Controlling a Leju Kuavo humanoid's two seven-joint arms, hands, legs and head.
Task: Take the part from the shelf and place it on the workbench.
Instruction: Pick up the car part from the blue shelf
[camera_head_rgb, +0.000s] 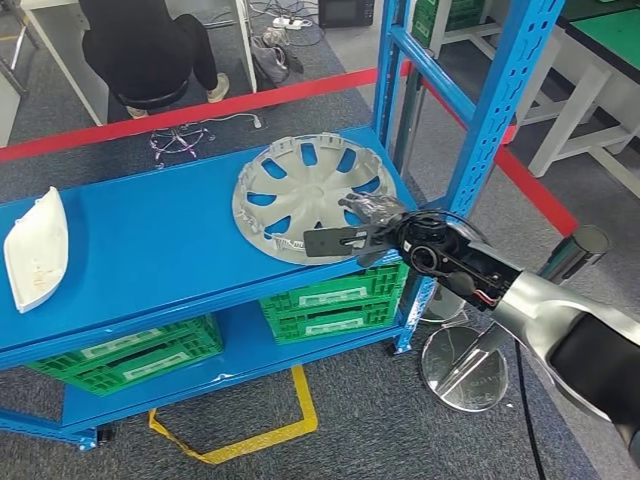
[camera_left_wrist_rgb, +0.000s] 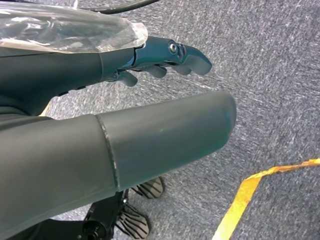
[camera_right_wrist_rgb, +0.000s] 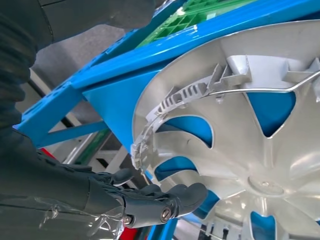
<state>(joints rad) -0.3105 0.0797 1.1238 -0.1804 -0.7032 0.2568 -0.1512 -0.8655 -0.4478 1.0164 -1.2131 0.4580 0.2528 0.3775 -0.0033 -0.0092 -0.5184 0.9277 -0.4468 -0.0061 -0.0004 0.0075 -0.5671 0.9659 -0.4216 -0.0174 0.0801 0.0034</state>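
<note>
Right hand (camera_head_rgb: 361, 232) reaching over the near rim of the wheel cover (camera_head_rgb: 313, 195), which lies inner face up on the top board of the blue shelf (camera_head_rgb: 151, 250), at the end nearest the blue upright (camera_head_rgb: 498, 100). Its fingers (camera_right_wrist_rgb: 166, 200) lie extended alongside the cover's rim; whether they have closed on it cannot be told. The left hand (camera_left_wrist_rgb: 166, 57) hangs over grey carpet away from the shelf, fingers loosely extended and grasping nothing. A white moulded part (camera_head_rgb: 35, 248) rests at the shelf's far end from the cover; green crates (camera_head_rgb: 332, 300) sit on the board beneath the cover. Likely hazards: a one-sided hold on the thin rim may let the broad, light cover tilt and slip; lifting it close to the upright risks a collision.
</note>
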